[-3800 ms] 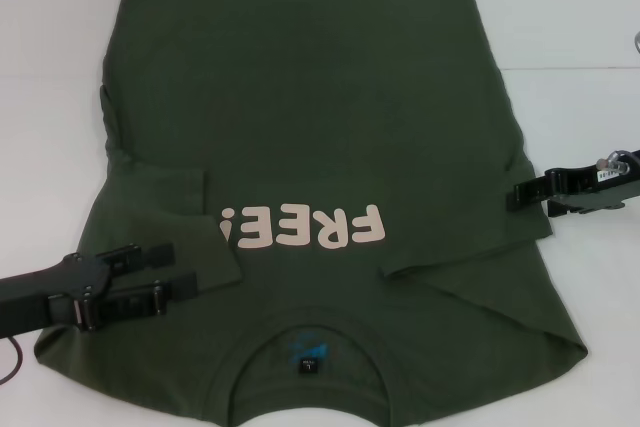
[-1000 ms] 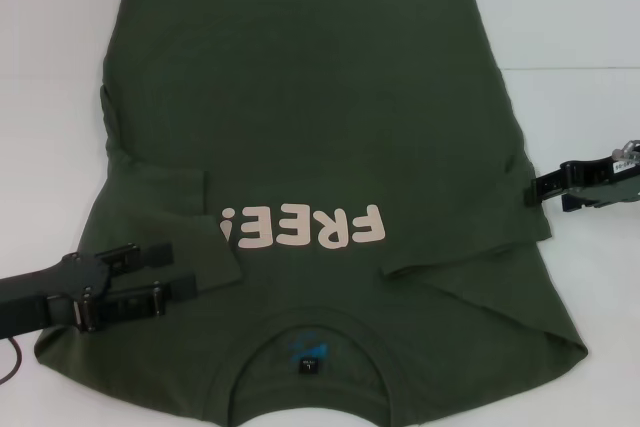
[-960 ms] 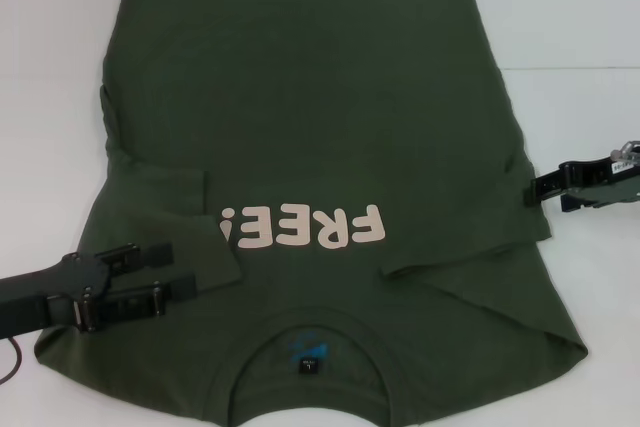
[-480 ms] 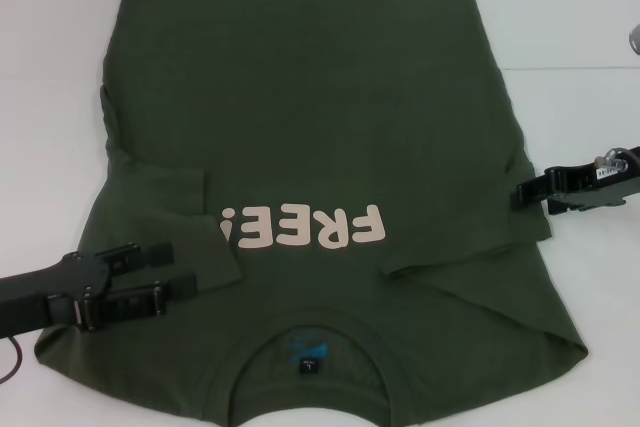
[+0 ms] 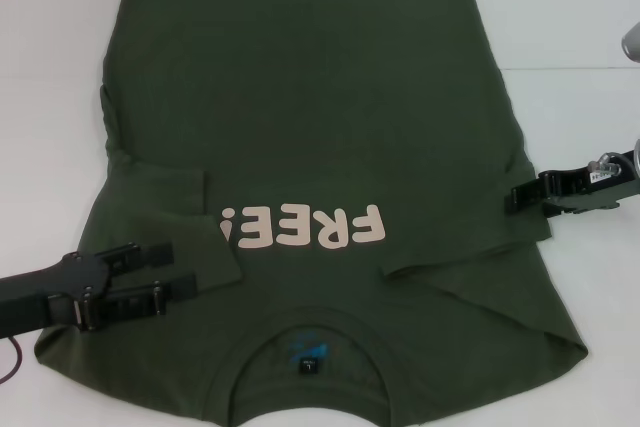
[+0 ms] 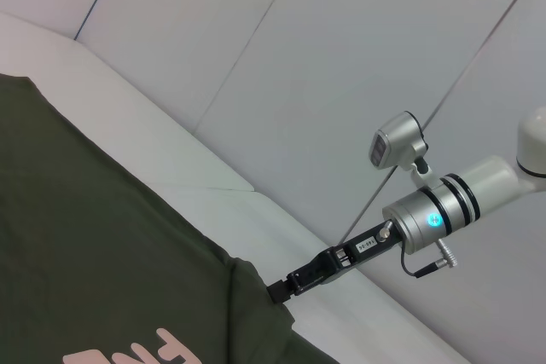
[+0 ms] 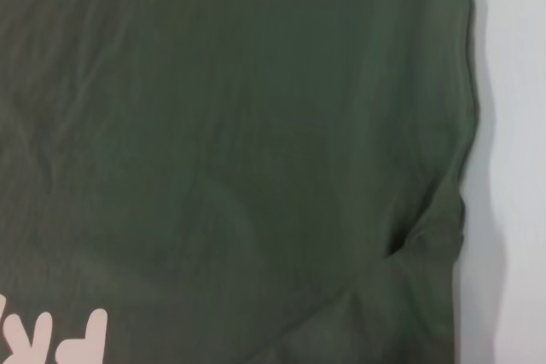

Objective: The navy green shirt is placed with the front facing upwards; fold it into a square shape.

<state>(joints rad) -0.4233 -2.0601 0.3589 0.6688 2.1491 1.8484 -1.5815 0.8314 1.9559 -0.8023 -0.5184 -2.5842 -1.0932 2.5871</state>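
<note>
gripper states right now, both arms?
Left gripper: open, fingers spread over the navy green shirt by its folded-in sleeve, holding nothing.
Right gripper: at the shirt's right edge; open or shut cannot be told.

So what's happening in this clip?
A two-armed robot is folding a navy green shirt lying front up on a white table. Both sleeves are already folded inward. The left gripper is open over the folded left sleeve near the collar; the right gripper sits at the shirt's right edge.
</note>
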